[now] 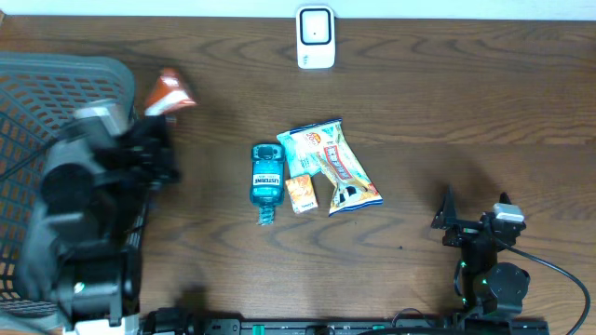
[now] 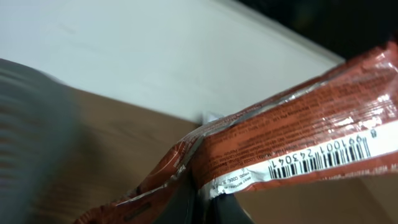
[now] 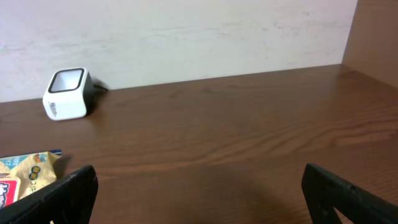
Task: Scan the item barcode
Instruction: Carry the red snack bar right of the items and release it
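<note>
orange wrapper (image 2: 298, 124), clamped by left gripper (image 1: 156, 121), shows its barcode (image 2: 323, 158) only at the left wrist; overhead reads "listerine" on the blue bottle (image 1: 265, 175); right gripper (image 3: 202, 193) spread wide.

An orange-red wrapper (image 2: 298, 118) with a silver seam, held between the left jaws, carries a white barcode strip (image 2: 320, 158) of black bars. Ahead of the right jaws lies a dark brown wood-grain table (image 3: 249, 143) and a white scanner (image 3: 67, 93) with a dark window. A teal-blue bottle (image 1: 265, 177) lies well to their left.

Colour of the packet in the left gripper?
Orange-red packet, white barcode strip; best in left wrist view.
</note>
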You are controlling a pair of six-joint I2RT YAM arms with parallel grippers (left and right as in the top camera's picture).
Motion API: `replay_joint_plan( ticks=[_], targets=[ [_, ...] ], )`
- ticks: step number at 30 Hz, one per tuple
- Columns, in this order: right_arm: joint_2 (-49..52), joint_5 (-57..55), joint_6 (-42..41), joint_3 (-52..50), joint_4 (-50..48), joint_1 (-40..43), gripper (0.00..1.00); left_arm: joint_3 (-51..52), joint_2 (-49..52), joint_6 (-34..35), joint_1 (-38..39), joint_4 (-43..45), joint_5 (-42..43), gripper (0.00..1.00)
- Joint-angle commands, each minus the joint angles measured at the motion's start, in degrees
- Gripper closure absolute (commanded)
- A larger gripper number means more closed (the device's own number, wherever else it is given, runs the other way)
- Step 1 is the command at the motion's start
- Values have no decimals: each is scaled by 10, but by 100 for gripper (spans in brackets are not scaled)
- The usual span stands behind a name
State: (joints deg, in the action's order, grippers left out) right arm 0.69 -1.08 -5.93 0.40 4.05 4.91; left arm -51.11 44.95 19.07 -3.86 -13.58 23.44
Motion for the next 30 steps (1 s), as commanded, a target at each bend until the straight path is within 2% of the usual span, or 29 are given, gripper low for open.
replay_joint_plan(
  ticks=[1, 4, 7, 12, 18, 23, 25, 30],
  targets=[
    [-3, -3, -7, -1, 2, -4, 1, -5, 52, 3, 108, -2, -48, 93],
    [-3, -3, -7, -1, 2, -4, 1, -5, 122, 3, 217, 28, -109, 93],
    [-3, -3, -7, -1, 2, -4, 1, -5, 209, 7, 311, 95, -144, 93],
    [-3, -3, -7, -1, 2, -4, 1, -5, 359, 103, 412, 245, -156, 93],
    [-3, -3, -7, -1, 2, -4, 1, -5, 529, 292, 474, 426, -155, 93],
    [-3, -3, -7, -1, 2, -4, 1, -5, 614, 385, 507, 519, -156, 93],
    [-3, -3, -7, -1, 2, -4, 1, -5, 630, 413, 515, 523, -155, 93],
    [-3, -3, -7, -1, 2, -4, 1, -6, 640, 414, 525, 524, -156, 91]
  ],
)
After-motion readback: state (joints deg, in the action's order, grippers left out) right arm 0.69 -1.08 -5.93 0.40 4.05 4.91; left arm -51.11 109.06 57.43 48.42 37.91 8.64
